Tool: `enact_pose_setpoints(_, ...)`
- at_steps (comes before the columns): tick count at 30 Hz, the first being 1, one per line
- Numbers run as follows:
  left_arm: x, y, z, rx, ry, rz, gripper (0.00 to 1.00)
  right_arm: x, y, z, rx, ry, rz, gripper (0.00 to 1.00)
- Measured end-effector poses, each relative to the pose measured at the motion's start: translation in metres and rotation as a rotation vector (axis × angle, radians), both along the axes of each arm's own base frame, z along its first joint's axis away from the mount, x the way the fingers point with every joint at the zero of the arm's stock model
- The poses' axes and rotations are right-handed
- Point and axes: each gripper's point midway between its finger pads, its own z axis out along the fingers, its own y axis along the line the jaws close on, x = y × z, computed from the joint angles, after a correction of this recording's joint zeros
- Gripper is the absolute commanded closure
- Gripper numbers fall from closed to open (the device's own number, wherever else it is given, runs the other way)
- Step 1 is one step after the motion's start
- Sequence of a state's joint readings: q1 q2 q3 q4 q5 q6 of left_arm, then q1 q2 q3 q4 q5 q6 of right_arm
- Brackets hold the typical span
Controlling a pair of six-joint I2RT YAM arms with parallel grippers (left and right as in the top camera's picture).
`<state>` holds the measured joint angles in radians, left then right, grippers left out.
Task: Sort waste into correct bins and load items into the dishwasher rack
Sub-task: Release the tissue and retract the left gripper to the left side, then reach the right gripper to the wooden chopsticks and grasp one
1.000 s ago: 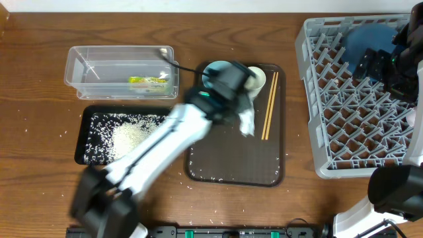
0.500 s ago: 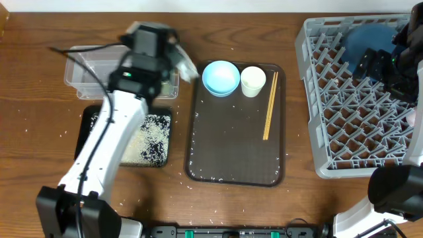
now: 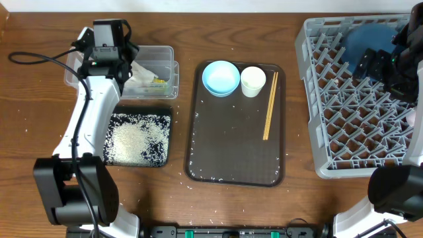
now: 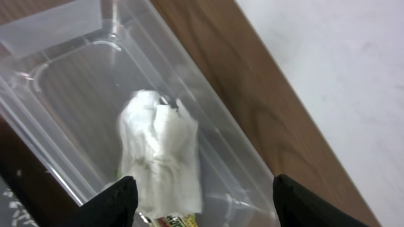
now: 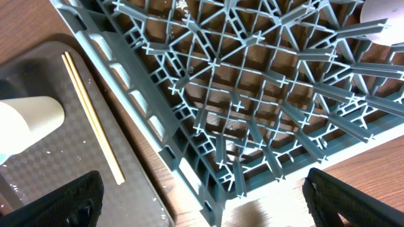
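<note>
My left gripper (image 3: 122, 63) (image 4: 202, 205) hangs open over the clear tub (image 3: 79, 73) (image 4: 69, 82). The crumpled white napkin (image 3: 142, 71) (image 4: 161, 151) lies loose inside the tub, on top of the yellow-green wrapper (image 3: 157, 82) (image 4: 180, 221). Rice (image 3: 129, 139) covers the black tray (image 3: 165, 158). On the brown serving tray (image 3: 231, 149) stand the light-blue bowl (image 3: 221, 77) and the cream cup (image 3: 253, 81) (image 5: 28, 123), with the chopsticks (image 3: 269, 116) (image 5: 95, 120) beside them. My right gripper (image 3: 371, 65) (image 5: 208, 202) is open and empty above the grey rack (image 3: 357, 132) (image 5: 252, 94), which holds the dark-blue dish (image 3: 367, 39).
Loose rice grains (image 3: 198, 173) lie scattered on the serving tray and on the wooden table around it. A black cable (image 3: 39, 56) runs left of the tub. The rack fills the table's right side up to its edge.
My left arm swung from the serving tray to the clear tub carrying the napkin, then opened; the napkin now lies in the tub. The right arm has not moved.
</note>
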<state>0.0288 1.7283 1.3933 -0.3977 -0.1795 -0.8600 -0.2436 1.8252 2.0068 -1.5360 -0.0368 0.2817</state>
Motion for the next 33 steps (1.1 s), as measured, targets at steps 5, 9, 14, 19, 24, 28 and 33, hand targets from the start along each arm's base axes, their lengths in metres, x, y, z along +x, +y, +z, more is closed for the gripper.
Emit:
enact_pose_setpoints(5,-0.006,0.002,0.012,-0.010,-0.013,-0.002,0.26,0.000,0.000,0.000,0.000,0.000,0.000,0.01)
enact_pose_setpoints(9,-0.029,0.006,0.054,0.041,-0.057,-0.010,0.25,0.000,0.000,0.000,0.000,0.000,0.000,0.01)
enact_pose_setpoints(14,-0.081,0.058,0.109,0.205,-0.092,0.161,0.21,0.000,0.000,0.000,0.000,0.000,0.000,0.01)
enact_pose_setpoints(19,-0.145,0.122,0.094,0.285,0.115,0.353,0.12,0.000,0.000,0.000,0.000,-0.001,0.000,0.01)
enact_pose_setpoints(24,-0.196,0.144,0.059,0.248,0.356,0.416,0.11,0.000,0.000,0.000,0.000,-0.001,0.000,0.01)
enact_pose_setpoints(28,-0.213,0.146,0.051,0.226,0.427,0.426,0.11,0.008,0.001,0.002,0.007,-0.034,0.000,0.01)
enact_pose_setpoints(33,-0.214,0.146,0.051,0.225,0.430,0.428,0.11,0.015,0.020,0.005,0.114,-0.075,0.031,0.01)
